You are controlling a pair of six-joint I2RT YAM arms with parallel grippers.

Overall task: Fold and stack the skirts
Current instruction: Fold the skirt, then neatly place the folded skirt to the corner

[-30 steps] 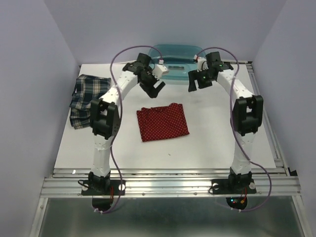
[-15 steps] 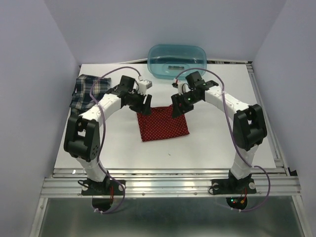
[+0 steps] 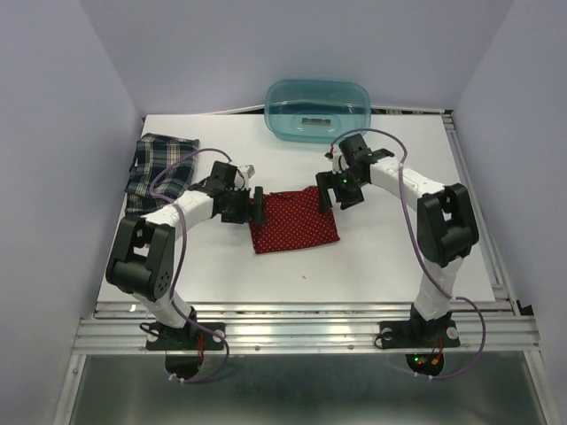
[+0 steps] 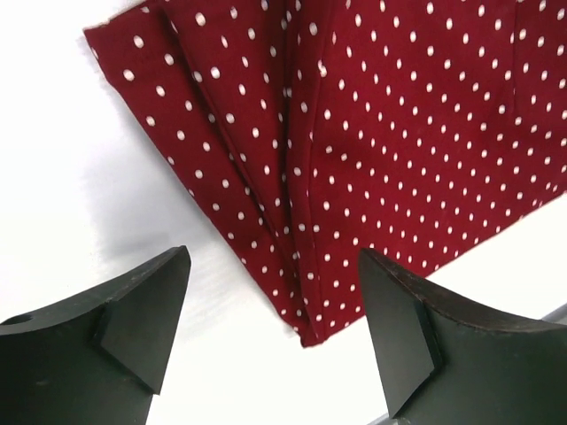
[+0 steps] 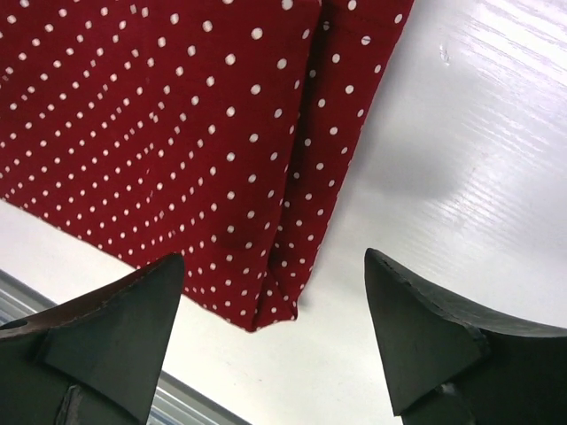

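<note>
You are hovering at the side edges of the red skirt (image 3: 292, 221) — left fingers (image 4: 133, 319) and right fingers (image 5: 115, 328) spread apart. Go low, pinching every layer.

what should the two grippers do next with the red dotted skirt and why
Probably lower both and close on the side edges. The left gripper and right gripper are open, each straddling a side edge of the red dotted skirt without gripping it. Pinching both side edges would likely let them fold it toward the near edge.
</note>
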